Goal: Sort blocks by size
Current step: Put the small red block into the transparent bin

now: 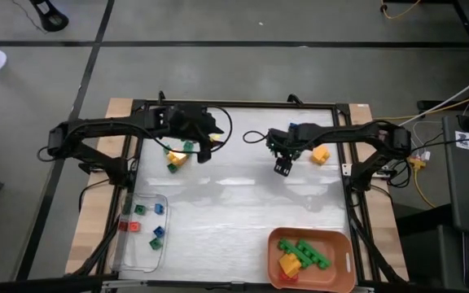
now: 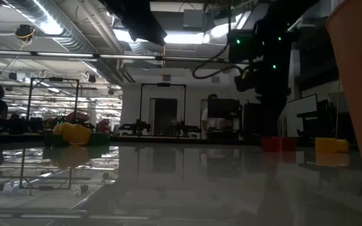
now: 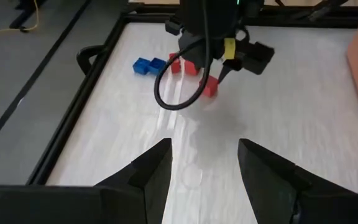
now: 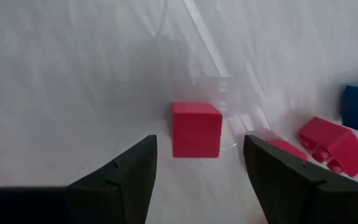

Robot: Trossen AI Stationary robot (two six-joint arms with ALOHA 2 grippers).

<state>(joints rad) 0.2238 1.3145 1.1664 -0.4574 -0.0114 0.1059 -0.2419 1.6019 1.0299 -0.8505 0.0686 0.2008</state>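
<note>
- While hovering with fingers spread and empty, right gripper [image 4: 197,171] frames small red plastic cube [image 4: 196,129], centre of right wrist frame.
- Step judged: lining up a pick; next, descend, close, carry to clear tray [image 1: 129,259], lower left of high frame.
- Left gripper [image 3: 204,168] parted, empty, upper left.

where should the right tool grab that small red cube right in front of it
Across its two flat side faces, coming straight down. The small red cube sits flat and apart from the other red bricks, and the open right tool already lines up with it between the fingers.
</note>
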